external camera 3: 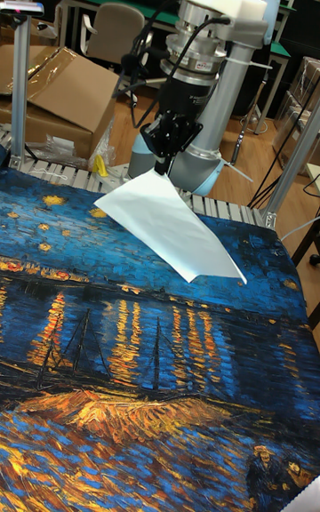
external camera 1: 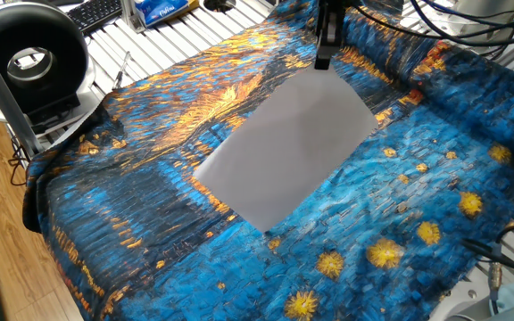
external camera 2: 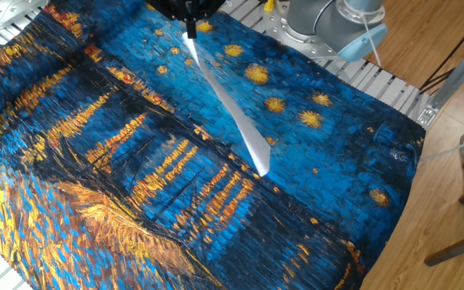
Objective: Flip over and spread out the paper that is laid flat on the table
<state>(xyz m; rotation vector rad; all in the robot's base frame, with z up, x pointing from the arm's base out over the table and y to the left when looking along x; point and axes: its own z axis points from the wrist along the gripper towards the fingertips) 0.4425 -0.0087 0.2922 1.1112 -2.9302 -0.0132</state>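
Note:
The white paper (external camera 1: pixel 288 147) hangs in the air, lifted off the blue-and-orange table cloth (external camera 1: pixel 150 232). My gripper (external camera 1: pixel 323 62) is shut on its top corner. The sheet slopes down from that corner, and its lowest corner is close to the cloth (external camera 1: pixel 261 227). In the other fixed view the paper (external camera 2: pixel 228 113) shows nearly edge-on, a thin white strip running down from the gripper (external camera 2: pixel 189 34) to a tip over the table (external camera 2: pixel 95 161). In the tall fixed view the paper (external camera 3: pixel 169 226) slants down to the right from the gripper (external camera 3: pixel 162 171).
A black round fan (external camera 1: pixel 29 58) stands at the table's left end on white slats. A keyboard (external camera 1: pixel 96 13) and a blue box (external camera 1: pixel 163 9) lie behind it. The arm's base (external camera 2: pixel 329 28) sits at the far table edge, with cables (external camera 1: pixel 471 22) and a cardboard box (external camera 3: pixel 53 94) nearby.

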